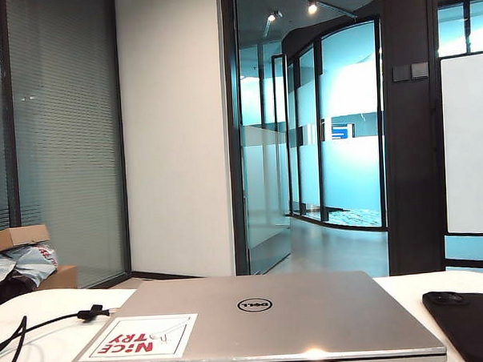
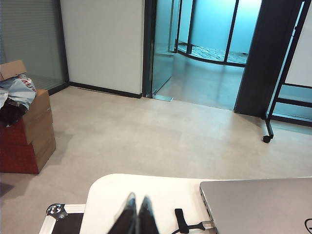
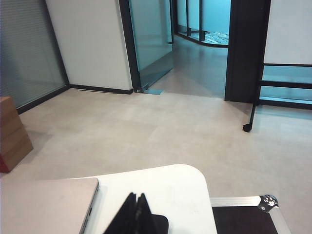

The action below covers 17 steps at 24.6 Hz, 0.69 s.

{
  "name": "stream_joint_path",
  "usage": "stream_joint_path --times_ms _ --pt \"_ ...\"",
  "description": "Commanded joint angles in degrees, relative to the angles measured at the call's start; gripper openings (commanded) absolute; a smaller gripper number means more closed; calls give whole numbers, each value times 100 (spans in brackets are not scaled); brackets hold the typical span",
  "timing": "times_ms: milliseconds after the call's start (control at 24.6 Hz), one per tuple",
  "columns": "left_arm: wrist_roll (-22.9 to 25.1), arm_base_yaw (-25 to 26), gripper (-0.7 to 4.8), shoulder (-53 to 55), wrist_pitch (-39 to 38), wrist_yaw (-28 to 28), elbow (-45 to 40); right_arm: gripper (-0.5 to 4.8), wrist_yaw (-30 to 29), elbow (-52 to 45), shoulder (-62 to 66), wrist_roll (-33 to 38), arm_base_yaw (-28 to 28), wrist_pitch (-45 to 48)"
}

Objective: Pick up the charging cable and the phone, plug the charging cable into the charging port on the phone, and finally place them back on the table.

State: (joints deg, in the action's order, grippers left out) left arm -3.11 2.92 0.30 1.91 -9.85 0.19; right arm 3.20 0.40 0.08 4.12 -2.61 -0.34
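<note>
The phone (image 1: 468, 323), a flat black slab, lies on the white table (image 1: 40, 350) to the right of the laptop. The black charging cable (image 1: 39, 324) runs across the table's left side, its tie (image 1: 91, 313) near the laptop's corner. Neither gripper shows in the exterior view. In the left wrist view my left gripper (image 2: 137, 202) is nearly shut above the table (image 2: 146, 187), beside the cable's tie (image 2: 181, 220) and silvery plug (image 2: 208, 224). My right gripper (image 3: 136, 197) is shut and empty, its fingers hiding part of the phone (image 3: 160, 224).
A shut silver Dell laptop (image 1: 256, 321) with a red-and-white sticker fills the table's middle. Black cases with metal corners (image 2: 63, 219) (image 3: 243, 217) sit beyond the table's two ends. Cardboard boxes (image 2: 29, 131) stand on the floor to the left.
</note>
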Motion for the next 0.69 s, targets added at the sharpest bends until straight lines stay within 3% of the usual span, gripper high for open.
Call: stream_joint_path --times_ms 41,691 --pt "-15 -4 -5 4 74 11 -2 -1 120 -35 -13 35 0 101" --pt "-15 -4 -5 4 74 11 -2 -1 313 -35 -13 35 -9 92"
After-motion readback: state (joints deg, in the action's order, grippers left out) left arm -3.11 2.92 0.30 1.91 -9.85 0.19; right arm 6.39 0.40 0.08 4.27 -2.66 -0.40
